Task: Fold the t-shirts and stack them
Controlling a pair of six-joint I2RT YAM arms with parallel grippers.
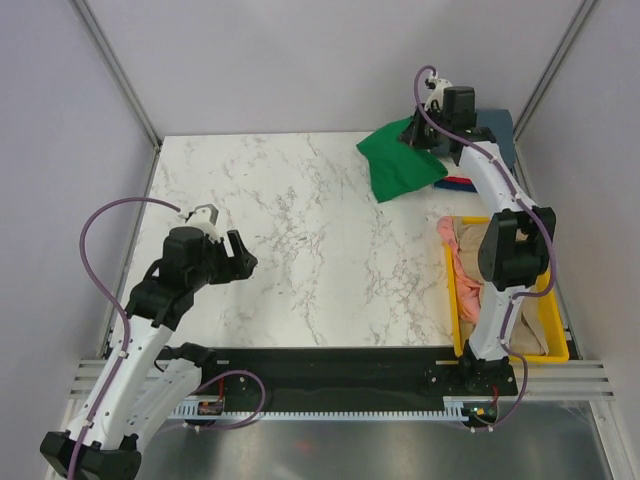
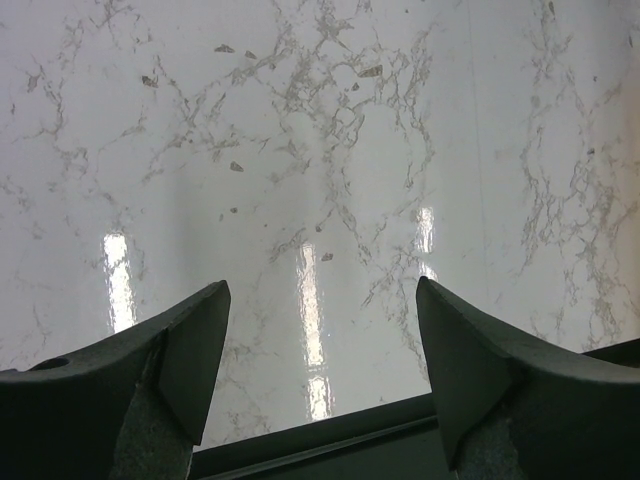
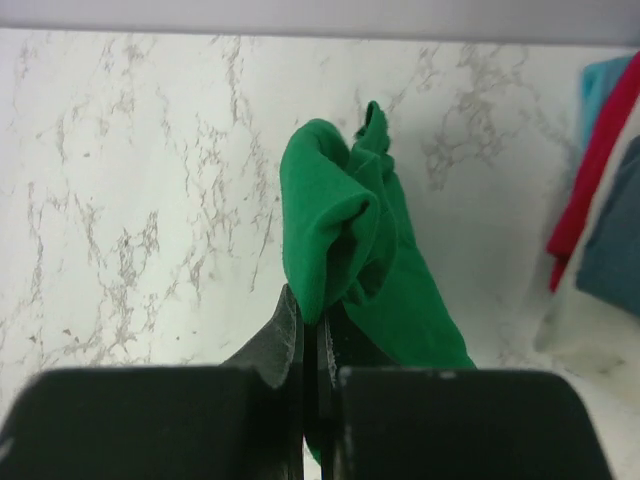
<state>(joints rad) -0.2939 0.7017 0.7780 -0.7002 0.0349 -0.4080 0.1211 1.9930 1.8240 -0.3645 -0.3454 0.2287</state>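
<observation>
While the left tool gapes, the right tool pinches a green t-shirt.

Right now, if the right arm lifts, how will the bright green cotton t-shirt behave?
Probably floppy: the bright green cotton t-shirt bunches in soft folds where the right gripper is shut on it, so the rest should drape and trail. Likely light: the fabric looks thin. A small pinch might slip.

Marble table under green t-shirt, yellow bin

No legible text, label, brand, number or sign on any surface.
</observation>
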